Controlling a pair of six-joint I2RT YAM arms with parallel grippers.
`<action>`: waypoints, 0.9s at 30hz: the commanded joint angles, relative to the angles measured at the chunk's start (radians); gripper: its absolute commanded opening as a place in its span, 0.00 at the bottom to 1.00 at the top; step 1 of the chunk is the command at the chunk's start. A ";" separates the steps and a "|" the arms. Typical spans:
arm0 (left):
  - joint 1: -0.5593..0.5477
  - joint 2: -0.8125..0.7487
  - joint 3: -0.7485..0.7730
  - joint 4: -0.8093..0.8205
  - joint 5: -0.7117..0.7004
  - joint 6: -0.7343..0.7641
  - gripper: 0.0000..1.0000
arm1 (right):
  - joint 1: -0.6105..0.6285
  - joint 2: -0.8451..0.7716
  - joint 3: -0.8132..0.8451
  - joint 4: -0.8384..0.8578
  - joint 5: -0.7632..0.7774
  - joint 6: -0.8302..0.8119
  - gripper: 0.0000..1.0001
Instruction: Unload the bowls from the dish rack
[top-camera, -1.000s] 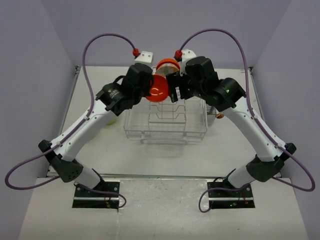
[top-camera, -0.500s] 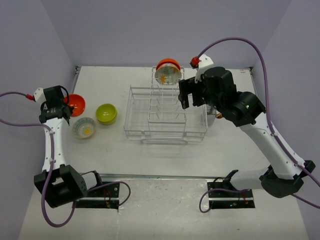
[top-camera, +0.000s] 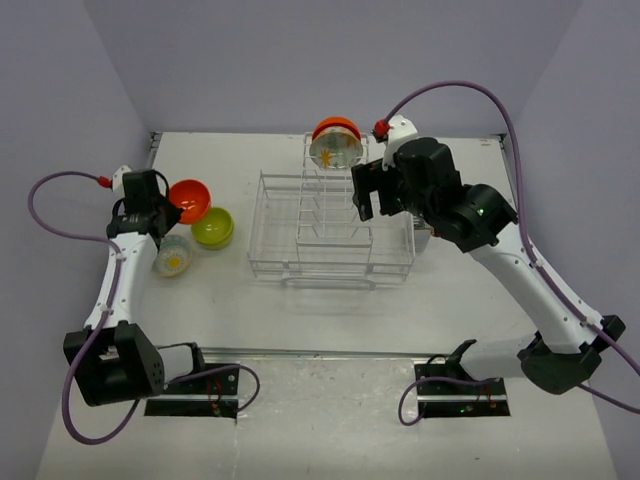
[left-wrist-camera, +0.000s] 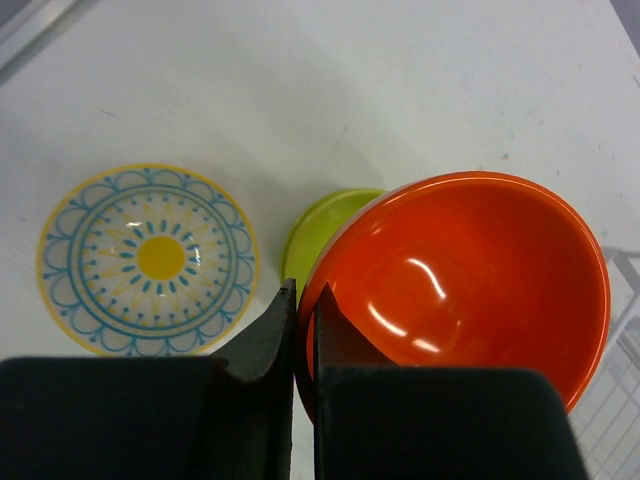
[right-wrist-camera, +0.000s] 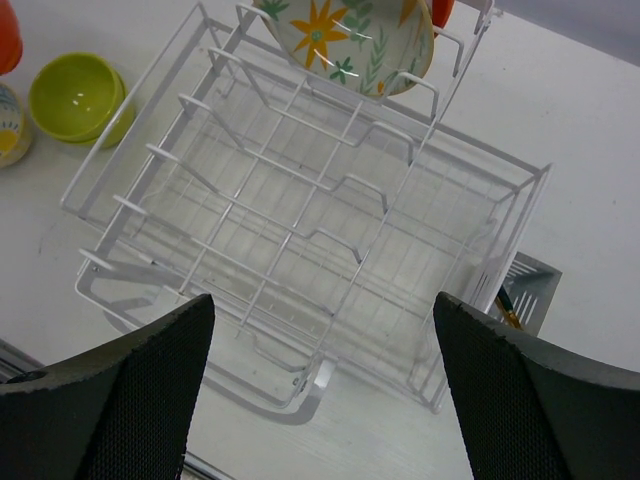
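My left gripper (top-camera: 163, 206) is shut on the rim of an orange-red bowl (top-camera: 190, 199), held at the table's left. In the left wrist view that bowl (left-wrist-camera: 470, 270) overlaps part of a lime-green bowl (left-wrist-camera: 318, 225), and my gripper (left-wrist-camera: 305, 300) pinches its near rim. The white wire dish rack (top-camera: 330, 245) stands mid-table. A cream flower bowl (top-camera: 336, 151) stands on edge in its slotted section, with another orange-red bowl (top-camera: 335, 127) behind it. My right gripper (top-camera: 364, 192) is open and empty above the rack (right-wrist-camera: 300, 230), near the cream bowl (right-wrist-camera: 345, 35).
A lime-green bowl (top-camera: 213, 227) and a bowl with a blue and yellow pattern (top-camera: 171, 256) sit on the table left of the rack; the patterned one also shows in the left wrist view (left-wrist-camera: 150, 258). A grey cutlery cup (right-wrist-camera: 525, 292) hangs on the rack's right side.
My left arm carried the orange-red bowl from the rack out to the far left, then back a little right toward the lime-green bowl. My right gripper shifted slightly and stays open.
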 joint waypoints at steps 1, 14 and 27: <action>-0.058 -0.022 0.016 0.066 0.014 0.013 0.00 | -0.005 0.001 -0.012 0.047 -0.018 -0.003 0.90; -0.175 -0.384 -0.284 -0.093 -0.053 0.013 0.00 | -0.008 -0.035 -0.068 0.078 -0.043 -0.006 0.91; -0.181 -0.205 -0.369 -0.132 -0.023 -0.108 0.00 | -0.016 -0.082 -0.088 0.101 -0.035 -0.036 0.93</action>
